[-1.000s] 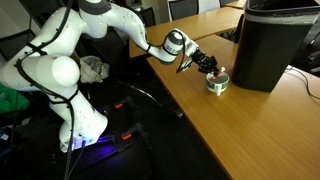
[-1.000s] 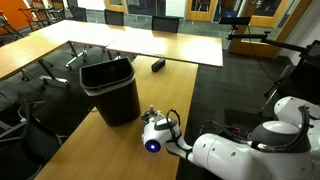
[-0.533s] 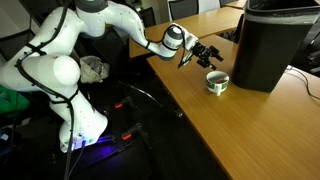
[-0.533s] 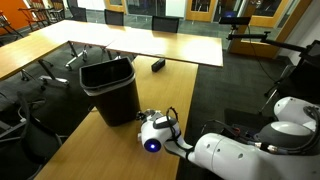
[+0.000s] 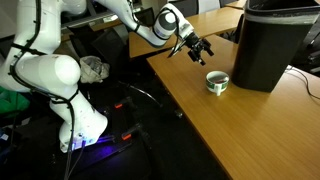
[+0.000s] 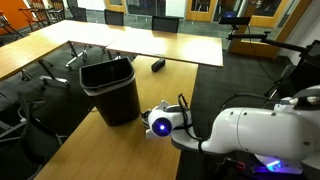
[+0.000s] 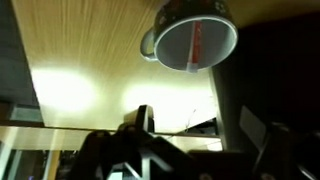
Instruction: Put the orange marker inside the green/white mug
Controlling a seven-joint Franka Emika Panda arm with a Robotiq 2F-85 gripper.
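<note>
Arm (image 5: 60, 75): reaching in from the left edge over the table (image 5: 200, 135); its upper links are running out of the top of an exterior view.
Gripper (image 5: 200, 50): hanging in the air above the table, apart from the mug; in the wrist view (image 7: 195, 128) its two dark fingers (image 7: 145, 122) are standing spread with nothing between them; their tips are pointing up into the picture, clear of the bottom edge.
Wrist (image 6: 160, 124): facing the camera in an exterior view and covering the fingers.
Green/white mug (image 5: 217, 81): standing upright on the table just beside the bin; its body is being cut by the top edge in the wrist view (image 7: 170, 12).
Orange marker (image 7: 197, 45): lying inside the mug, showing as a thin red streak against the pale inside; hard to make out in one exterior view, hidden in the other.
Black bin (image 5: 265, 50): standing on the table, its top being cropped; showing whole elsewhere (image 6: 112, 90).
</note>
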